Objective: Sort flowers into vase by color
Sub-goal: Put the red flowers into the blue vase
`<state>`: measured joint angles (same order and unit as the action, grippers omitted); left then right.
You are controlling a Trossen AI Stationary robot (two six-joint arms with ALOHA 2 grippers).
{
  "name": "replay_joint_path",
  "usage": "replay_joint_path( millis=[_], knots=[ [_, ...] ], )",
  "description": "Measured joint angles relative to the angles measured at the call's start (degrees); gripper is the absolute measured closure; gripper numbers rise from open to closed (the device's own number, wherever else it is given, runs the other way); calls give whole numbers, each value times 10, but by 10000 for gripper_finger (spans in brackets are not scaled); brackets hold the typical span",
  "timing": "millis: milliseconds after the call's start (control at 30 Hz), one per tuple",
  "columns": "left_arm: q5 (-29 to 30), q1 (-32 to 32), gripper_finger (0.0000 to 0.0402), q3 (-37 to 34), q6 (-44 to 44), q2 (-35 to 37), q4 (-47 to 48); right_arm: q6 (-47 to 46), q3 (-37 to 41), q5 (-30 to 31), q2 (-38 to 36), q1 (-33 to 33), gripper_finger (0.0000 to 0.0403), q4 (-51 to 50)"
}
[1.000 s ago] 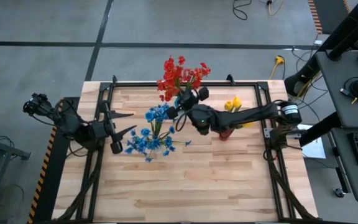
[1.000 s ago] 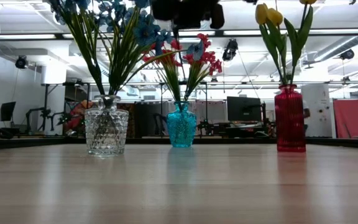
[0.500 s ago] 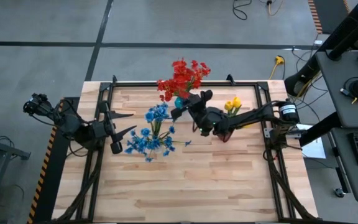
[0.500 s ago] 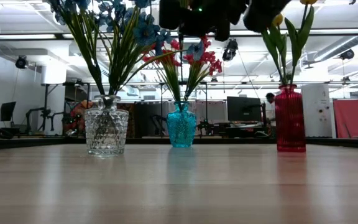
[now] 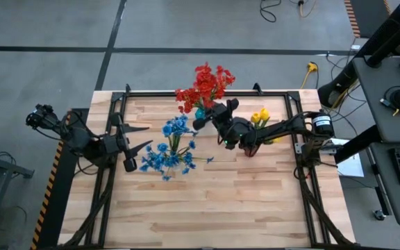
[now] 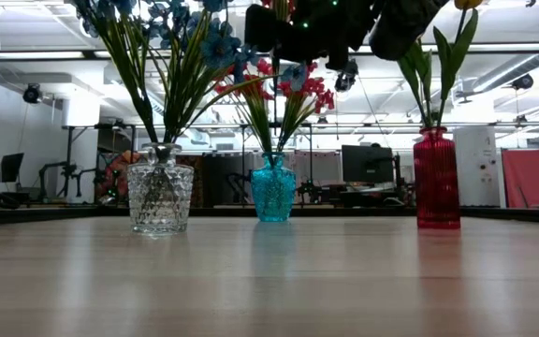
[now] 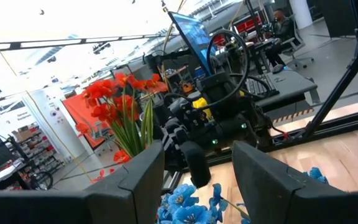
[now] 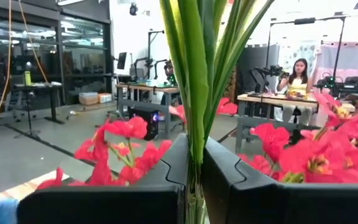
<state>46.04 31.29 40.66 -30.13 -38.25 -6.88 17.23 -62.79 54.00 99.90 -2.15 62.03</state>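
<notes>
Red flowers (image 5: 203, 85) stand in a teal vase (image 6: 273, 187) at the table's far middle. My right gripper (image 5: 205, 121) reaches in from the right, shut on their green stalks. Blue flowers (image 5: 171, 151) fill a clear glass vase (image 6: 160, 197). Yellow flowers (image 5: 260, 117) stand in a red vase (image 6: 436, 178). At the table's left my left gripper (image 5: 143, 137) hangs open, pointing at the blue flowers with nothing between its fingers. My right gripper pinches a bunch of the red flowers' green stalks (image 8: 195, 134) between its two fingers (image 8: 166, 168). It comes roughly level from the table's right and lies across the stalks. The stalks stand upright through the hold, red heads above; their lower ends are hidden by the fingers.
The three vases stand in a row across the table's far half. A black frame (image 5: 117, 104) runs along the table's edges. Bare wood (image 5: 214, 208) fills the near half. Beyond the table a person (image 8: 300, 74) sits at a desk.
My right gripper, still shut on the stalks, has sunk toward the teal vase and tipped, its wrist drawing toward the table's right. The red bunch has stayed about where it was. My left arm has kept still.
</notes>
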Motion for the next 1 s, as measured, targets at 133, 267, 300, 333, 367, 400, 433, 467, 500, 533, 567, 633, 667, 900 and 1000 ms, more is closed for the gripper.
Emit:
replay_joint_path(
  millis=[133,267,300,333,367,400,433,467,500,533,567,633,667,900,1000],
  knots=[
    [0,0,229,0,0,-4,1,0,-10,0,0,-1,385,-3],
    [0,0,229,0,-3,-6,2,-1,-21,0,0,-1,385,-30],
    [0,0,229,0,-3,-7,2,-1,-24,0,0,-1,385,-39],
    [0,0,229,0,-3,-7,2,-6,-26,0,0,-1,385,-46],
    [0,0,229,0,-3,-7,2,-13,-27,0,0,-1,385,-52],
    [0,0,229,0,-3,-7,1,-19,-27,0,0,-1,385,-56],
    [0,0,229,0,-3,-7,2,-24,-27,0,0,-3,385,-60],
    [0,0,229,0,-3,-7,2,-24,-27,0,0,-4,385,-62],
    [0,0,229,0,-3,-7,2,-24,-27,0,1,-5,385,-63],
    [0,0,229,0,-4,-7,2,-27,-26,0,2,-7,385,-63],
    [0,0,229,0,-4,-7,1,-31,-26,0,3,-8,385,-63],
    [0,0,229,0,-4,-7,1,-37,-26,-1,8,-9,385,-61],
    [0,0,229,0,-4,-7,1,-37,-26,-1,10,-10,385,-60],
    [0,0,229,0,-4,-7,1,-37,-27,0,22,-17,385,-60],
    [0,0,229,0,-4,-7,1,-37,-27,0,25,-22,385,-61]
  ],
)
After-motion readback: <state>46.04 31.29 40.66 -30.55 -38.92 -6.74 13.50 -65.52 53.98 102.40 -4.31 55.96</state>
